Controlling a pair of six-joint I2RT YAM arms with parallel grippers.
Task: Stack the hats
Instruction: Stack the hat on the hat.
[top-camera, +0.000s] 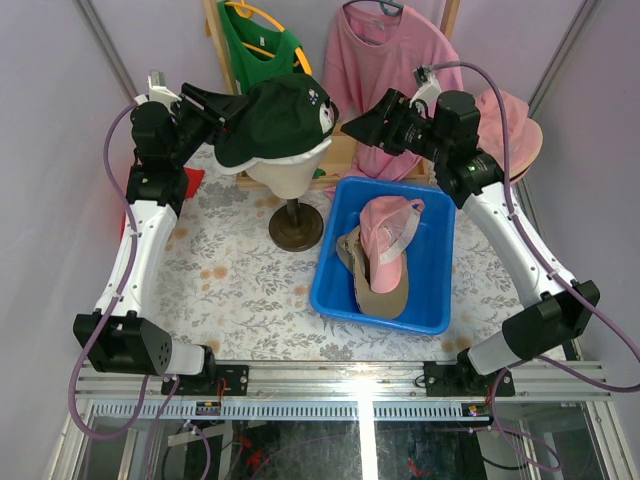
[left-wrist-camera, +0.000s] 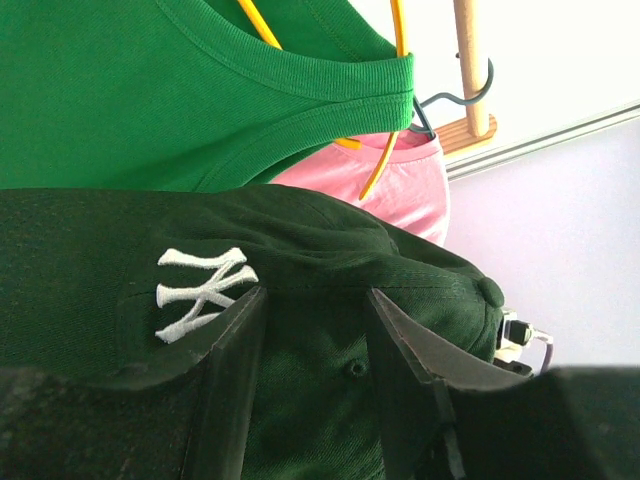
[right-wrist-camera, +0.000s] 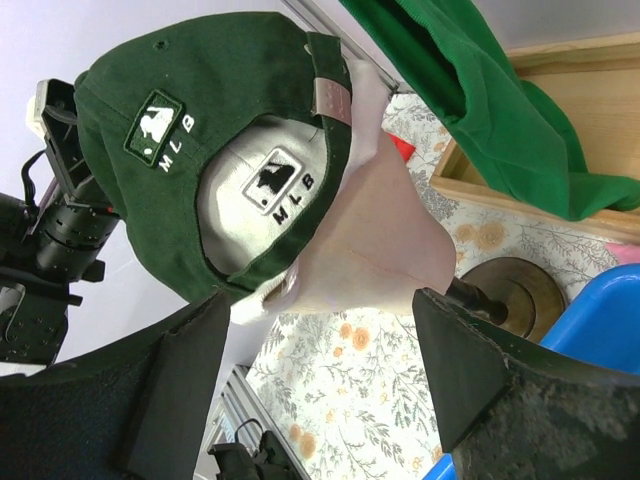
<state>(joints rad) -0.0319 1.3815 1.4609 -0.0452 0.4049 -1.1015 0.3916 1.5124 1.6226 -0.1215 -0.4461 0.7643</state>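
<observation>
the dark green cap (top-camera: 285, 112) sits on the cream mannequin head (top-camera: 290, 172), which stands on a round dark base (top-camera: 295, 228) at the back of the floral-covered table (top-camera: 240, 285). the left gripper (top-camera: 238, 118) is at the front of the cap's crown, beside the white embroidered logo. in the left wrist view its fingers (left-wrist-camera: 235, 380) are part open against the crown fabric, with an eyelet showing between them. the right gripper (top-camera: 350, 125) hangs just beside the rear of the cap with its jaws spread wide and nothing between them. the right wrist view looks through the gap at the cap's back strap and the mannequin's neck. to the right of the stand, a blue bin (top-camera: 438, 270) holds a pink cap (top-camera: 385, 225) lying on top of a tan hat (top-camera: 385, 295). another pink hat (top-camera: 515, 125) rests at the back right, partly hidden behind the right arm. a green shirt (top-camera: 255, 50) and a pink shirt (top-camera: 380, 60) hang behind the table.
</observation>
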